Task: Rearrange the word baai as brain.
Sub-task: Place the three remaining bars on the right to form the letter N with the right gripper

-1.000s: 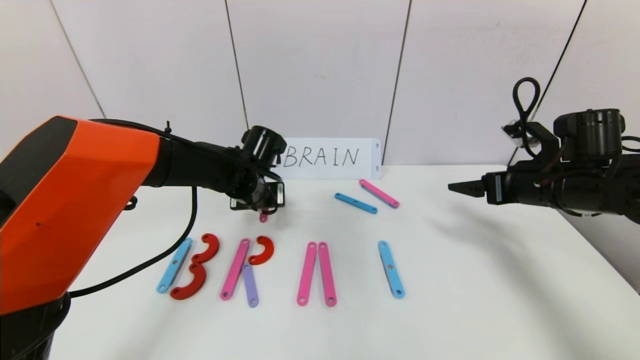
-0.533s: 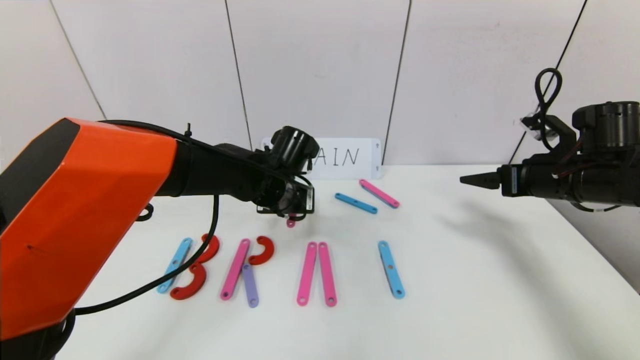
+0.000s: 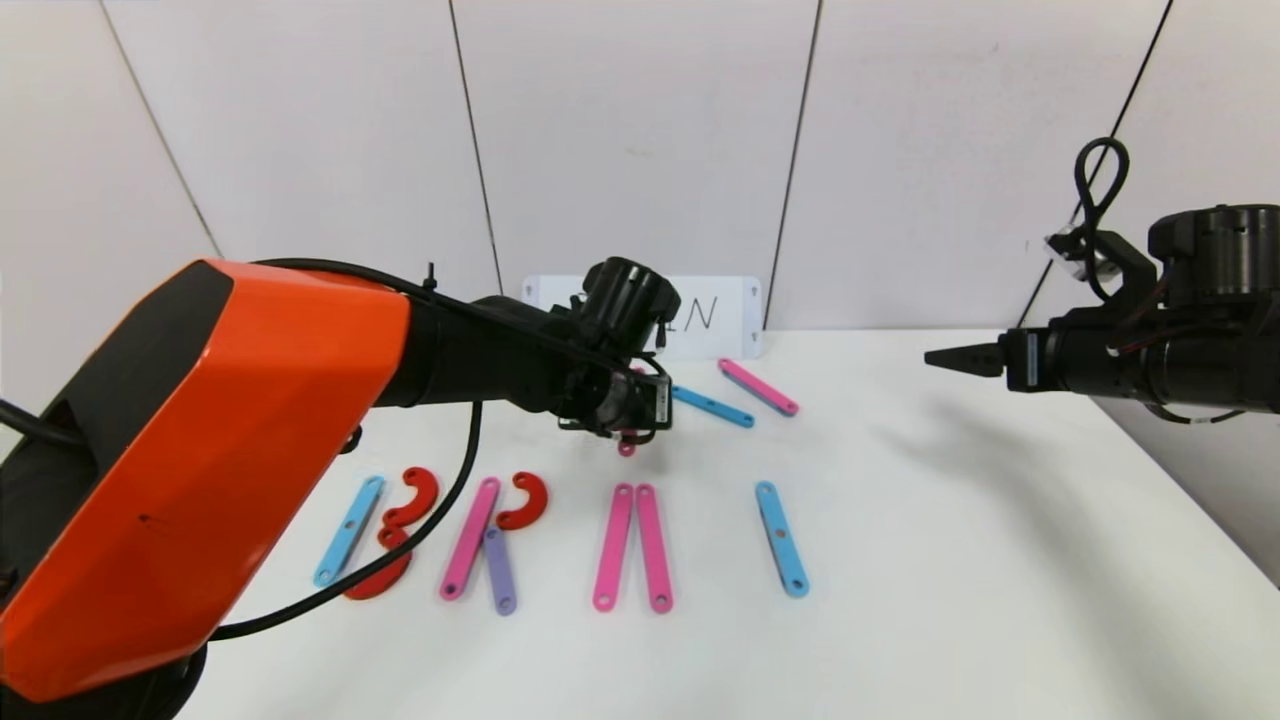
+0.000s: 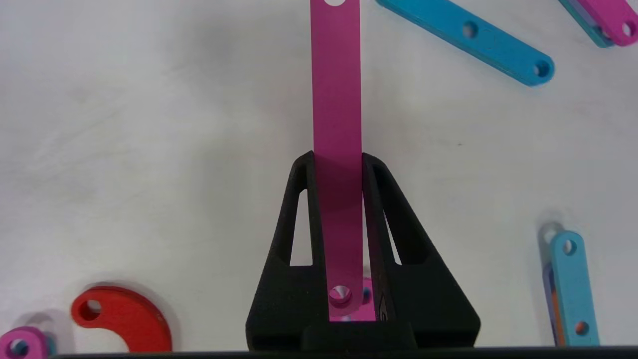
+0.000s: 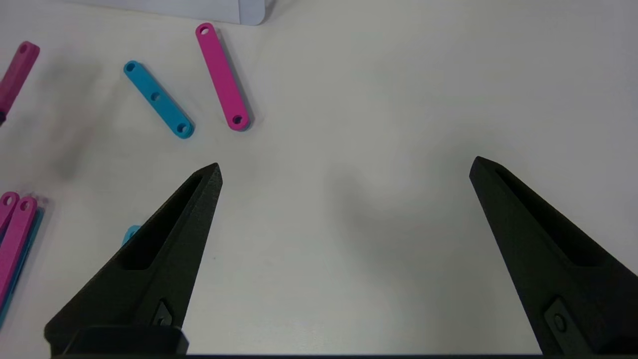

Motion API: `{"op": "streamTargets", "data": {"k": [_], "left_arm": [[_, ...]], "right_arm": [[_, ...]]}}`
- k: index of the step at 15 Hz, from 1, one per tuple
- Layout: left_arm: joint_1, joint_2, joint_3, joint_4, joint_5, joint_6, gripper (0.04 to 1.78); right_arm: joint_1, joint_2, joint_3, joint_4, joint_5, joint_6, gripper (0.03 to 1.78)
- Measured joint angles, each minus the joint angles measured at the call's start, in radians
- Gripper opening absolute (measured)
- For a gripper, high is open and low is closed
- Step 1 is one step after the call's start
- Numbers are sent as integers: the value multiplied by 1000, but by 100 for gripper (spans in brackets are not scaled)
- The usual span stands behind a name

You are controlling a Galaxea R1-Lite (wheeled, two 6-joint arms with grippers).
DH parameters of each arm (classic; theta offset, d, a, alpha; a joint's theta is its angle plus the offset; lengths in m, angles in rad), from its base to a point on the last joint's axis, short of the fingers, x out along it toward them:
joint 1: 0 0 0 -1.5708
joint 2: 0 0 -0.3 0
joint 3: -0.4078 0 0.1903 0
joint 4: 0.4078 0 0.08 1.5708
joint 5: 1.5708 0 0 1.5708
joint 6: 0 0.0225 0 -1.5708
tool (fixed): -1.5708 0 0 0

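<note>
Plastic-bar letters [image 3: 560,540] flat in row on table; pink bar [image 4: 336,124] lifted, clamped

The left gripper [image 4: 338,164] reaches out over mid-table, fingers clamped together; the right gripper [image 5: 344,169] hovers high at the right, fingers spread wide.

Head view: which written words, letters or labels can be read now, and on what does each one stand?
"N", handwritten, preceded by part of a stroke: on the white paper card against the wall; the left gripper's arm hides the rest.
Small label on the left gripper's wrist: too small to read.

letters [image 3: 560,540] on table [image 3: 950,560], card [image 3: 715,315] behind
</note>
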Motion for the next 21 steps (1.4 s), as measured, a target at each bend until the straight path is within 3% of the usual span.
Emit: {"op": "streamTargets", "data": {"k": [2,5,8,12,21], "left_arm": [[0,7,-5,-14,-93,-5,27],[-1,35,-24,-45,-116,-6,27],[1,77,-72,-54,-113,-10,27],[6,130,-129,-34,-14,-18,27],[4,157,-147,-25,-7,-18,27]], "right_arm": [[0,1,0,-2,0,0,174],[-2,3,0,-3,0,1,174],[-3,4,0,-3,-1,1,174],[-4,6,1,-5,0,1,174],[-10,8,3,-6,-1,1,174]]}}
